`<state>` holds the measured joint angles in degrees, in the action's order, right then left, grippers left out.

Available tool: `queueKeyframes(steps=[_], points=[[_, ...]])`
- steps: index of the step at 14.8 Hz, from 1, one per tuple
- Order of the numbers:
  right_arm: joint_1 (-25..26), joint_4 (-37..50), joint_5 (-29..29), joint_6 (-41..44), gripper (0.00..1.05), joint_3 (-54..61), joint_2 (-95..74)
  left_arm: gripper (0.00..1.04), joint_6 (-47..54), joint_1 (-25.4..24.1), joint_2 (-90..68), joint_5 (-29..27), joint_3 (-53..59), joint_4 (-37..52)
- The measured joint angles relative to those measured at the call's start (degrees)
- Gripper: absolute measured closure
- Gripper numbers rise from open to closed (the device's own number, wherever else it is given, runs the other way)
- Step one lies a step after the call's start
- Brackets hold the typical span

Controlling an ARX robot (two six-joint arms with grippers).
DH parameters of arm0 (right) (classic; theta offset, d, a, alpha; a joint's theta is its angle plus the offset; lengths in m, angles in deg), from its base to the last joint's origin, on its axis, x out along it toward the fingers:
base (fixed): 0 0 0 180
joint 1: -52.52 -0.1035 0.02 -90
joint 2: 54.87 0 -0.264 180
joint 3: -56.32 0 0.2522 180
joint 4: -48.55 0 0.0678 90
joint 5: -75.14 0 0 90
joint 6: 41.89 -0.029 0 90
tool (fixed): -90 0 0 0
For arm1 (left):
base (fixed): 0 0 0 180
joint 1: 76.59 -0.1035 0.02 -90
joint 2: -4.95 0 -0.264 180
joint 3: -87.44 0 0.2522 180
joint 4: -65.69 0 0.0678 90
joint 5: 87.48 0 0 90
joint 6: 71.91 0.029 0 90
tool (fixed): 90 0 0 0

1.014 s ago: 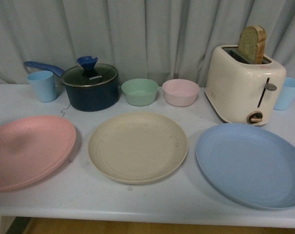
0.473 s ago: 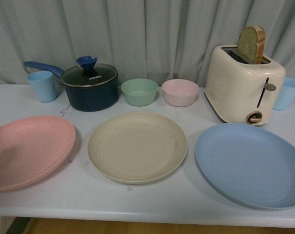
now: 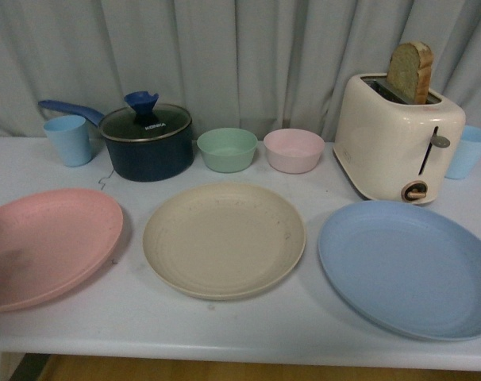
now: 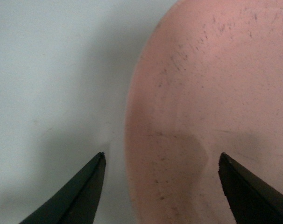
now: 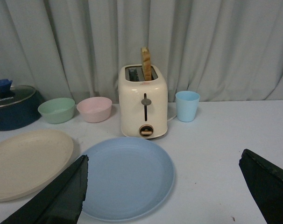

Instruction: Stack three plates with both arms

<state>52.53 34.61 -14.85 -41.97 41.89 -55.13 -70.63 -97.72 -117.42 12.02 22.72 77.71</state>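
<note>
Front view: three plates lie unstacked in a row across the lower frame, pink plate [image 3: 46,246] at lower left, cream plate [image 3: 223,238] at centre, blue plate [image 3: 407,266] at lower right, none touching another. You have only a dark sliver at the left edge by the pink plate, too small to name. Left wrist view: the left claw [image 4: 161,158] is spread wide and empty, and the pink plate's rim runs up the frame between its tips, one tip over bare table [image 4: 48,70], the other over the plate; whether either touches, you cannot tell. Right wrist view: the right claw [image 5: 161,158] gapes wide, holding nothing, with the blue plate low in the frame between its tips, nearer the left-hand tip, and the toaster [image 5: 143,100] behind. Your left arm is nearer pink, your right nearer blue.
</note>
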Motion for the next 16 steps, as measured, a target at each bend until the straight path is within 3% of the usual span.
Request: queueKeyframes(steps=[5, 7, 13, 16], points=[[0.0, 0.0, 0.0, -0.02, 0.06, 0.0, 0.0, 0.84, -0.9, 0.48, 0.48, -0.9, -0.09, -2.08], [0.0, 0.0, 0.0, -0.02, 0.06, 0.0, 0.0, 0.99, -2.45, 0.5, 2.29, -0.92, -0.26, -2.86], [0.0, 0.0, 0.0, -0.02, 0.06, 0.0, 0.0, 1.02, 4.04, 1.22, 16.52, -5.27, -1.62, -10.84], [0.0, 0.0, 0.0, -0.02, 0.06, 0.0, 0.0, 1.02, 4.02, 10.58, 27.52, -5.03, -4.04, -13.31]])
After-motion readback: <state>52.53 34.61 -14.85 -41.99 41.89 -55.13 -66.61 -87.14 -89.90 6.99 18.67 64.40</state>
